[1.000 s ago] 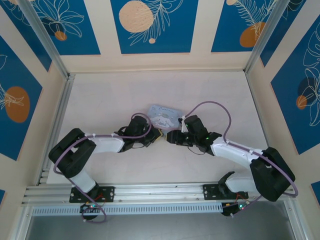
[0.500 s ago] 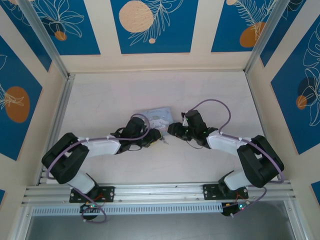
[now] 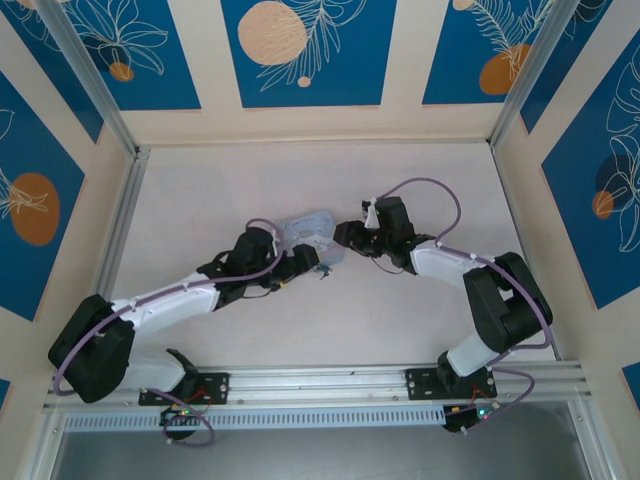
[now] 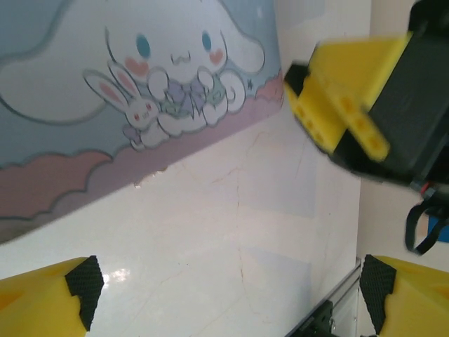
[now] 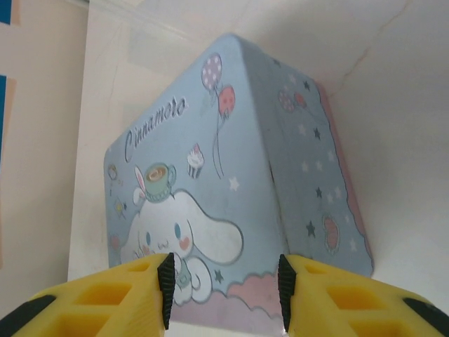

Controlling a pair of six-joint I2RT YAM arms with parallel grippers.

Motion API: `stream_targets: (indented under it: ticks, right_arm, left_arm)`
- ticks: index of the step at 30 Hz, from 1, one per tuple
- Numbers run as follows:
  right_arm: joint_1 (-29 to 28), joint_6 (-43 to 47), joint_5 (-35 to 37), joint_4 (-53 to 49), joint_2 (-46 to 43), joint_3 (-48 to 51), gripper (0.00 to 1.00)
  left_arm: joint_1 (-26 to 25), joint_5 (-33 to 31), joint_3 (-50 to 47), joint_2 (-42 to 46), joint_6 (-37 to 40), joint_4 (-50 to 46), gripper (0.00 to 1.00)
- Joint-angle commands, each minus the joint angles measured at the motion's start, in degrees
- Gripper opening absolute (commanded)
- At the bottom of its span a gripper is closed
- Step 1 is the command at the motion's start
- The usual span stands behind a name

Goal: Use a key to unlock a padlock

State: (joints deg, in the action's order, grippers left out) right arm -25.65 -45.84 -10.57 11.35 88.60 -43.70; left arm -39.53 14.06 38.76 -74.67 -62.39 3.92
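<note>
The pale blue cartoon tin box lies flat at mid-table, its printed face toward my right wrist camera. My right gripper is at the box's right edge. Its jaws stand partly apart in front of the box, open, with nothing between the pads. My left gripper is just in front of the box. It is wide open over bare table, with the box beyond. A tiny dark thing lies by its tips, too small to name. The padlock and key are hidden.
The white tabletop is fenced by aluminium rails on the left, right and near sides. Patterned blue-and-cream walls close in the back and sides. A yellow finger of the right gripper juts in close beside the box.
My left gripper has gone from shut to wide open and risen a little. The box has shifted left and turned a little. The right arm has moved back toward the box's right edge.
</note>
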Motion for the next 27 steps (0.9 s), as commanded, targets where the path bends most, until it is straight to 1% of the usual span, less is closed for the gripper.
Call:
stream_targets:
  ticks: [1, 6, 11, 19, 27]
  right_arm:
    - [-1.24, 3.57, -1.57, 0.28, -3.42, 4.26, 0.44]
    - [-2.92, 5.83, -2.27, 3.36, -5.17, 9.44, 0.45]
    - [-5.89, 8.03, -0.56, 2.09, -5.14, 9.35, 0.48]
    - [-7.66, 9.1, -0.35, 1.96, 1.15, 3.09, 0.52]
    - [-8.09, 10.36, -1.22, 1.37, 8.58, -4.61, 0.52]
  left_arm:
    - [2.22, -1.67, 2.11, 2.08, 3.19, -5.75, 0.96]
    - [4.59, -1.26, 1.47, 2.48, 3.19, -6.41, 0.97]
    - [5.19, -1.45, 1.45, 2.05, 3.32, -6.45, 0.99]
    - [6.5, -1.11, 1.75, -1.37, 3.46, -5.71, 0.99]
    - [8.55, 1.69, 2.18, -5.83, 2.11, -1.52, 0.99]
